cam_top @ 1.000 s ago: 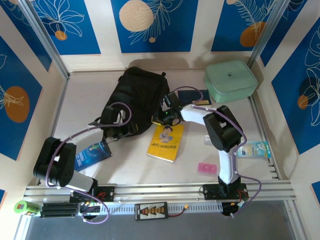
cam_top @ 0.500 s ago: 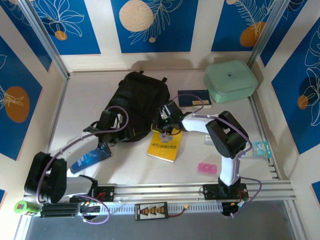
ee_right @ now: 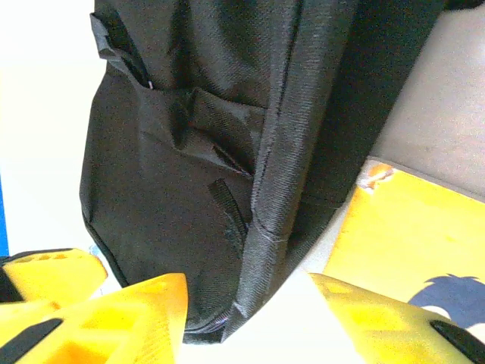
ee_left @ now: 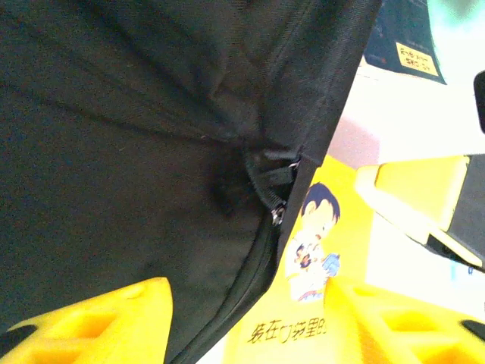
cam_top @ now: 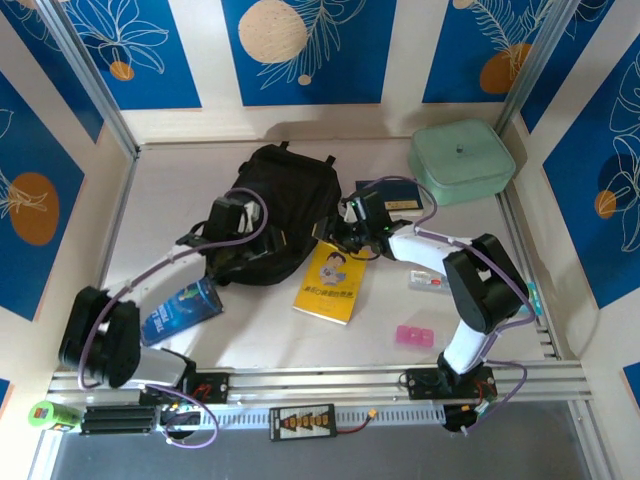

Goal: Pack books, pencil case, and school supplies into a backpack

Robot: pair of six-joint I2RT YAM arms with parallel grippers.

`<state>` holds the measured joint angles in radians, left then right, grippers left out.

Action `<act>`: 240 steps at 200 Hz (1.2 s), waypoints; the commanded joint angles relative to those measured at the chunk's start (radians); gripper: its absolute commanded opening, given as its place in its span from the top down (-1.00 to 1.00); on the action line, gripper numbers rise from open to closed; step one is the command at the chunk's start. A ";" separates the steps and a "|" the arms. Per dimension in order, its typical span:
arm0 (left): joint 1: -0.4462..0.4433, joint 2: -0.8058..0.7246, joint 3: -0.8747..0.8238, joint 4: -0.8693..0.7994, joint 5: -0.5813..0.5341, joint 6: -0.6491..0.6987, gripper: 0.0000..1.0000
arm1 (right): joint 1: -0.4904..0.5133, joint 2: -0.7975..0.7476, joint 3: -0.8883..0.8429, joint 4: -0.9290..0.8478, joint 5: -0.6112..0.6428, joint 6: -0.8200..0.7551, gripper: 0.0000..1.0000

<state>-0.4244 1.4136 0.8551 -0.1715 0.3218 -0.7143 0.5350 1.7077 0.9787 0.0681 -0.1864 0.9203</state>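
You are working on the black backpack (cam_top: 285, 195), which is lying flat toward the back of the table (cam_top: 170, 200) with both arms reaching onto it. Your left gripper (ee_left: 258, 303) is hanging over the bag's right-hand edge near the zip pull (ee_left: 274, 214). Its fingers are spread wide and are pinching nothing. Your right gripper (ee_right: 250, 288) is facing that same seam from the other side, with its jaws standing apart and empty.

The yellow paperback (cam_top: 333, 283) is lying tight against that edge, its top corner touching the bag and crowding the space between your two grippers. The navy book (cam_top: 398, 200) is sitting behind your right wrist, just beside the mint green case (cam_top: 460, 160). The blue book (cam_top: 180, 308) is lying beside your left arm. The pink block (cam_top: 414, 335) and the clear packet (cam_top: 430, 280) are lying near your right arm.
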 commanded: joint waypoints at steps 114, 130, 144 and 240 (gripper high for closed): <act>-0.076 0.377 0.302 -0.074 -0.086 -0.131 0.24 | -0.032 -0.062 -0.060 -0.018 -0.009 0.022 0.06; -0.076 0.378 0.316 -0.107 -0.111 -0.126 0.18 | -0.032 -0.065 -0.059 -0.024 -0.007 0.016 0.05; -0.076 0.388 0.326 -0.102 -0.095 -0.125 0.18 | -0.032 -0.064 -0.055 -0.033 -0.006 0.011 0.06; -0.085 0.442 0.354 -0.075 -0.007 -0.136 0.38 | -0.030 -0.072 -0.052 -0.042 0.005 0.004 0.08</act>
<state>-0.4942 1.8397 1.1767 -0.2325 0.2703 -0.8433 0.5079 1.6676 0.9279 0.0528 -0.1837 0.9363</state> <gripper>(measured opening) 0.328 0.465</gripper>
